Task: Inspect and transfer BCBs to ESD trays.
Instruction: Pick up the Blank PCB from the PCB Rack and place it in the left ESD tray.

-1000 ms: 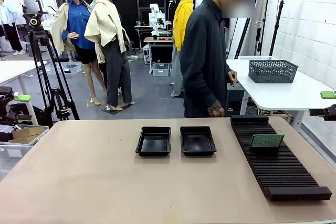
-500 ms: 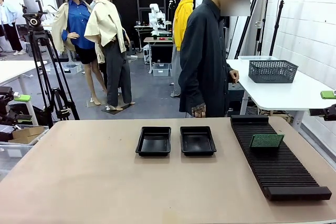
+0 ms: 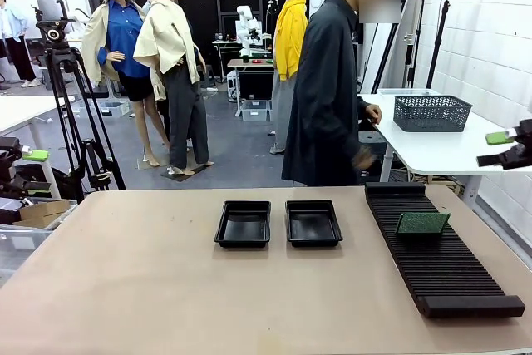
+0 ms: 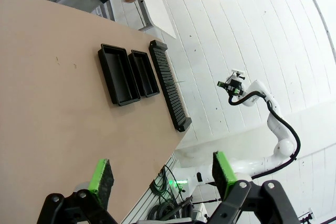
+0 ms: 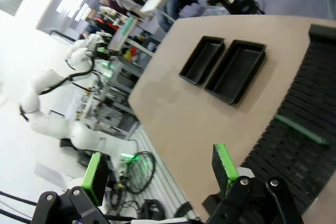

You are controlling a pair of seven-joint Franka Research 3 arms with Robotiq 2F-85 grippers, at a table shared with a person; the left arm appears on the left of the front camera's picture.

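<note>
The job looks barely begun. The left pincer (image 4: 161, 174) hangs wide open and empty off the counter's (image 3: 125, 288) left edge. Well beyond its tips lie the left tray (image 3: 243, 226) and the right tray (image 3: 313, 224), side by side and both bare. Past them, a single green board (image 3: 421, 223) stands on edge, thin and flat, in the ribbed rack (image 3: 449, 276). The right pincer (image 5: 157, 167), also open and empty, is raised well above and apart from that board, which waits to be inspected and transferred.
</note>
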